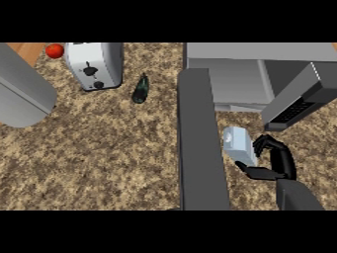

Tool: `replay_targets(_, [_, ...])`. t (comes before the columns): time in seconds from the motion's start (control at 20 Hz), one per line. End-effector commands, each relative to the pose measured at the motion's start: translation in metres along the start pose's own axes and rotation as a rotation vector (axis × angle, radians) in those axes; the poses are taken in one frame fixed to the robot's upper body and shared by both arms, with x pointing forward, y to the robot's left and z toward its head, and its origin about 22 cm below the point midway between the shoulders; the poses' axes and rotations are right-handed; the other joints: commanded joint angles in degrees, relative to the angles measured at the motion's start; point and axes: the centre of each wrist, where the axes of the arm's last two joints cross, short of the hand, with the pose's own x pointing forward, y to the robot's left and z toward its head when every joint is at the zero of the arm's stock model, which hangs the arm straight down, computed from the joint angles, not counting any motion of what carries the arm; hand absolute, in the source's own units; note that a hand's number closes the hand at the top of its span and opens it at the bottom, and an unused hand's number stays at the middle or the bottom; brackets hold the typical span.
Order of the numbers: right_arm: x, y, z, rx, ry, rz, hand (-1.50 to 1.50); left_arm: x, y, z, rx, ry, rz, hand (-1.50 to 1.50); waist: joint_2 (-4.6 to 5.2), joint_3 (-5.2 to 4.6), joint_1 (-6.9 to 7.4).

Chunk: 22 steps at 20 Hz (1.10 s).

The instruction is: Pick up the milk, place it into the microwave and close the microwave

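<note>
The milk [238, 144], a small pale blue-white carton, is in front of the microwave [229, 74], just right of its open door [200, 148]. My right hand [276, 160] has its fingers and thumb curled round the carton from the right. Whether the carton rests on the counter or is lifted, I cannot tell. The dark door sticks out toward me as a long slab. The microwave's keypad panel [302, 101] is above and to the right of my hand. My left hand does not show.
A silver toaster [94, 66] stands at the back left with a red round fruit [54, 50] beside it. A dark green object [140, 89] lies right of the toaster. A large grey rounded shape [10, 84] covers the upper left. The speckled counter [105, 158] spreads left of the door.
</note>
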Motion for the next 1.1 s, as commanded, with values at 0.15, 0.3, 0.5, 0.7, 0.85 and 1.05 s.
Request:
replay_targets(0.15, [0.005,0.017,-0.017,0.101,-0.096,0.004,1.5,0.014,-0.014,-0.003,-0.009,-0.018,-0.016,-1.5,0.27,0.3,-0.1])
replay_targets(0.3, [0.016,0.04,-0.042,0.092,-0.122,0.059,1.5,0.014,-0.009,-0.002,-0.013,-0.011,-0.01,-1.5,0.19,0.27,-0.07])
replay_targets(0.5, [0.037,0.045,-0.078,0.084,-0.146,0.062,1.5,0.011,-0.006,-0.01,-0.003,0.021,-0.005,-1.5,0.33,0.27,-0.31])
replay_targets(0.7, [0.056,0.037,-0.108,0.075,-0.129,0.073,1.5,0.009,-0.01,-0.01,-0.016,0.003,-0.024,-1.5,0.55,0.31,0.47])
replay_targets(0.85, [0.061,0.044,-0.116,0.074,-0.123,0.111,1.5,0.0,0.013,-0.009,-0.025,0.025,-0.011,-1.5,0.76,0.29,1.1])
replay_targets(1.05, [0.096,0.023,-0.155,0.084,-0.099,0.154,1.5,0.001,-0.006,-0.014,-0.039,0.017,-0.017,-1.5,1.02,0.33,1.5])
